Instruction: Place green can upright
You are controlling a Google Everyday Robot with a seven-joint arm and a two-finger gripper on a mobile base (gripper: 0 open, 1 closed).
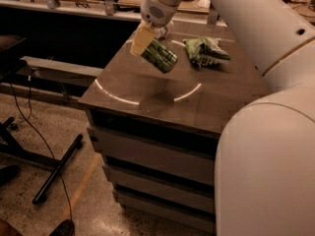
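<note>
The pale tan fingers (139, 38) of the white arm's two-finger gripper (149, 45) are clamped on the upper end of the small green aluminium drink can with pale markings (162, 57). One finger lies flat along the can's near side; the other is hidden behind it. The can hangs in the air above the middle-left of the dark brown cabinet top (162, 102). It is tilted, with its free end pointing down and to the right, clear of the surface.

Judging by its look, the can is a thin-walled, smooth cylinder. It is light if empty and heavier and more sluggish if full, and I cannot tell which. The wall would dent under a hard squeeze, and the slick round side could roll or slip between flat pads. The end grip lets the body swing. A hold across the middle of the side wall would steady it better, but this one leaves the base free, which suits setting it down. The base needs to meet the top squarely before release, or the can is likely to tip and roll.

A crumpled green-and-white foil snack bag (206, 50) lies on the top just to the right, near the can but apart from it.
</note>
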